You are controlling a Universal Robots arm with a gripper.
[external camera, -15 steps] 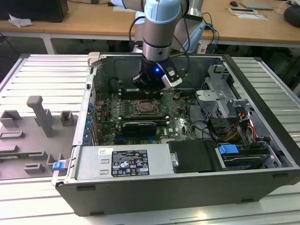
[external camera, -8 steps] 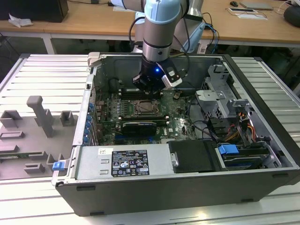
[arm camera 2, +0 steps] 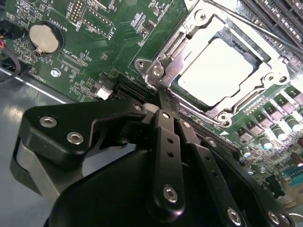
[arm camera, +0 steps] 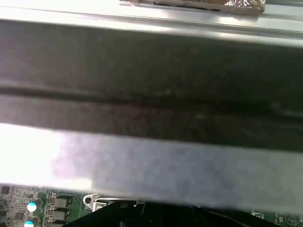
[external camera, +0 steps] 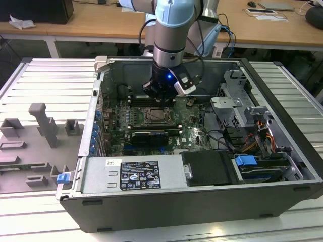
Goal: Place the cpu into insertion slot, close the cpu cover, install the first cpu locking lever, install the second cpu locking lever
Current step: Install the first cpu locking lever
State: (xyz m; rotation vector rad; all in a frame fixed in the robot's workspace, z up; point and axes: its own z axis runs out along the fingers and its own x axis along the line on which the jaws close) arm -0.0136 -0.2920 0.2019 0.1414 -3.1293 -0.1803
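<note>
Exterior view: black gripper (external camera: 160,94) low over square silver-rimmed insertion slot (external camera: 155,115) inside open grey computer case (external camera: 202,212), white printed label (external camera: 139,175) unreadable; second wrist view: black fingers (arm camera 2: 169,142) pressed together, holding nothing, beside silver frame cpu cover (arm camera 2: 163,64) shut over pale square cpu (arm camera 2: 215,71), round coin battery (arm camera 2: 43,39) apart.

Arm (external camera: 170,30): silver-grey cylindrical links, pale blue joint caps, black cables along the wrist, blue indicator light; gripper (arm camera 2: 166,113): matte black angular linkage bars fastened with bright silver round-head screws, on a grey base.
</note>
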